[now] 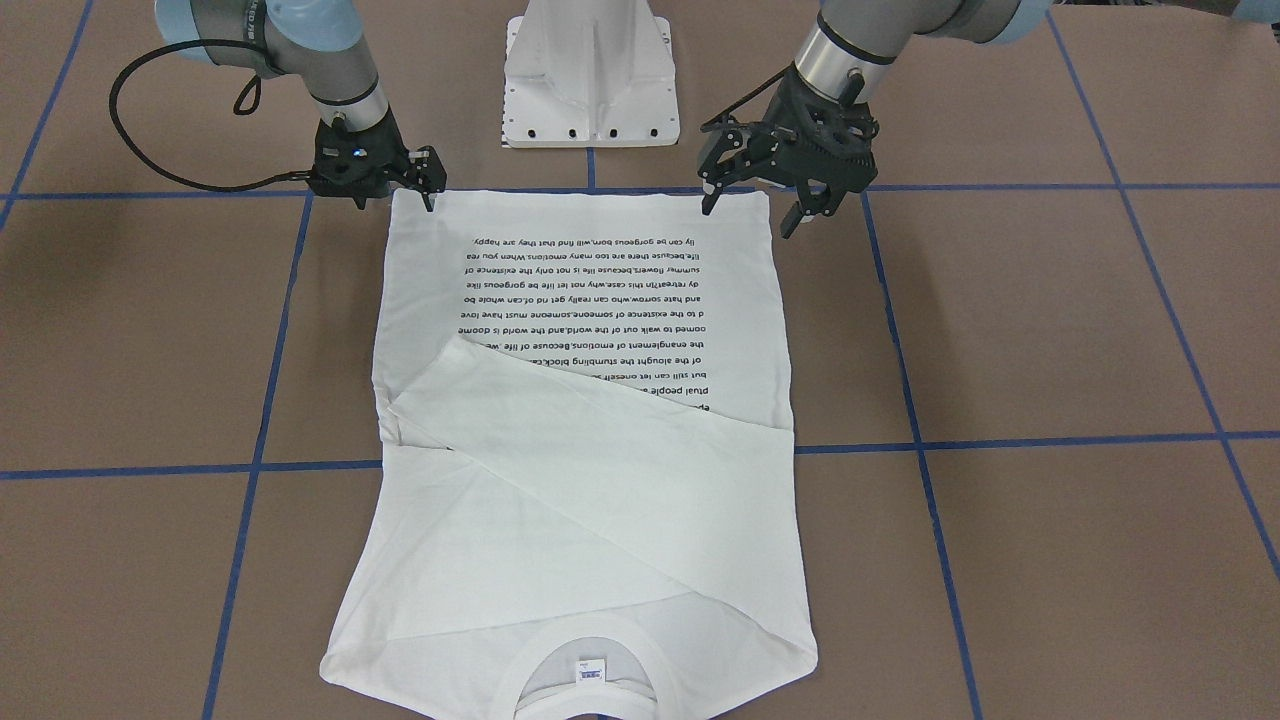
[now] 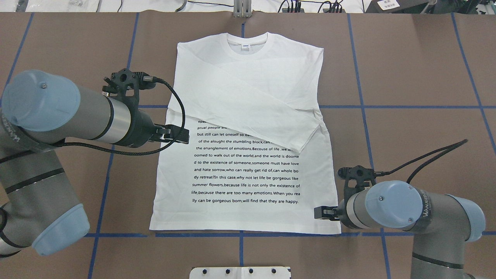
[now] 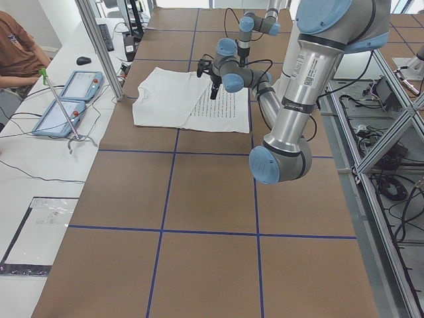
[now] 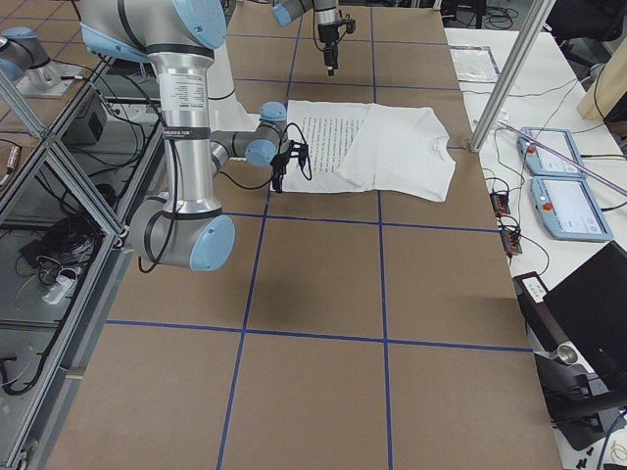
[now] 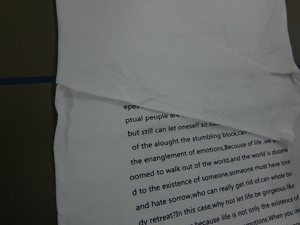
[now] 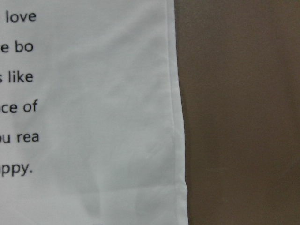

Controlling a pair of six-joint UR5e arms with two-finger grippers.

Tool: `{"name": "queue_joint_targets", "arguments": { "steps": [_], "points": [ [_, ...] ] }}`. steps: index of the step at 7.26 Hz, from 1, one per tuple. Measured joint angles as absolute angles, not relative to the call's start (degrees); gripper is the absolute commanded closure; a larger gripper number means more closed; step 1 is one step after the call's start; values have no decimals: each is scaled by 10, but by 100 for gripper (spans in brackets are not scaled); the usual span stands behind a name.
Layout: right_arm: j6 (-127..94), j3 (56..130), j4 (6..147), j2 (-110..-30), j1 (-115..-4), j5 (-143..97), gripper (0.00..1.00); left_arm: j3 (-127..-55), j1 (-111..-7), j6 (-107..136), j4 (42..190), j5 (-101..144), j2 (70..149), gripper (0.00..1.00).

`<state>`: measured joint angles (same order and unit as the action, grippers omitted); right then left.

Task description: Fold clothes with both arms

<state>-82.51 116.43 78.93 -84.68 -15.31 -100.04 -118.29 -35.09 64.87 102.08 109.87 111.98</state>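
The white long-sleeved T-shirt (image 1: 600, 520) (image 2: 248, 174) lies flat on the brown table, printed text up, with its collar (image 2: 247, 42) at the far side from the robot. One sleeve (image 2: 267, 116) is folded diagonally across the chest and covers the top text lines. My left gripper (image 1: 750, 212) (image 2: 176, 135) hangs open, raised above the shirt's left edge, holding nothing. My right gripper (image 1: 400, 198) (image 2: 323, 213) sits low beside the hem's right corner (image 6: 180, 187). It appears open and empty. Neither wrist view shows any fingers.
The white pedestal base (image 1: 590, 90) (image 2: 240, 272) stands at the robot's edge of the table, just behind the hem. Blue tape lines (image 2: 407, 106) grid the table. A seated person (image 3: 16, 46) and two control tablets (image 3: 66, 99) are beyond the far edge.
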Motion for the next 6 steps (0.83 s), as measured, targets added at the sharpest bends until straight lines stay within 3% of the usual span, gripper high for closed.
{"name": "queue_joint_targets", "arguments": {
  "steps": [2, 3, 6],
  "points": [
    [-825, 1158, 789, -846, -144, -1001, 9, -1183, -353, 649, 1021, 1099, 1120, 0],
    [-825, 1157, 789, -846, -141, -1001, 19, -1183, -353, 649, 1021, 1099, 1120, 0],
    [-825, 1157, 789, -846, -137, -1004, 63, -1183, -353, 649, 1021, 1099, 1120, 0]
  ]
}}
